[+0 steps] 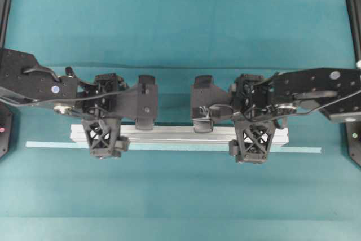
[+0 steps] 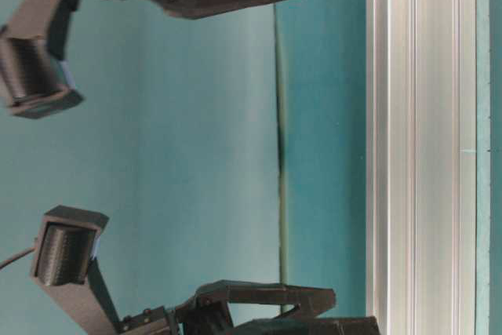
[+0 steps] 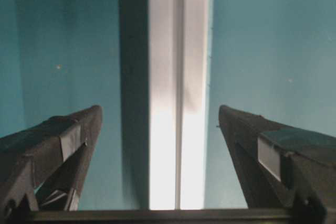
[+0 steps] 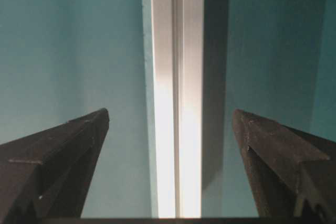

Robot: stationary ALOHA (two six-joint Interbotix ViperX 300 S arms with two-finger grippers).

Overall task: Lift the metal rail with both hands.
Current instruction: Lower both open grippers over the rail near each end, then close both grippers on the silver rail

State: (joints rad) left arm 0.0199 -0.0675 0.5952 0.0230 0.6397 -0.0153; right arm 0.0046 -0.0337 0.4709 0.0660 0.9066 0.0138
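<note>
Fingers on both sides are spread wide with nothing between them but air: left gripper [image 3: 160,129] and right gripper [image 4: 170,129] each straddle the metal rail [image 1: 180,135], which lies flat on the teal table [image 1: 180,32] beside a pale tape strip [image 1: 299,150]. So lined up, not yet grabbed or lifted. The overhead view hides the fingertips' height above the rail.

In the overhead view, parts of the metal rail [image 1: 180,135] are covered by the left gripper [image 1: 103,139] and the right gripper [image 1: 252,142]. In both wrist views the rail's ends are cut off by the frame, and its grooves are visible as a line along it.
</note>
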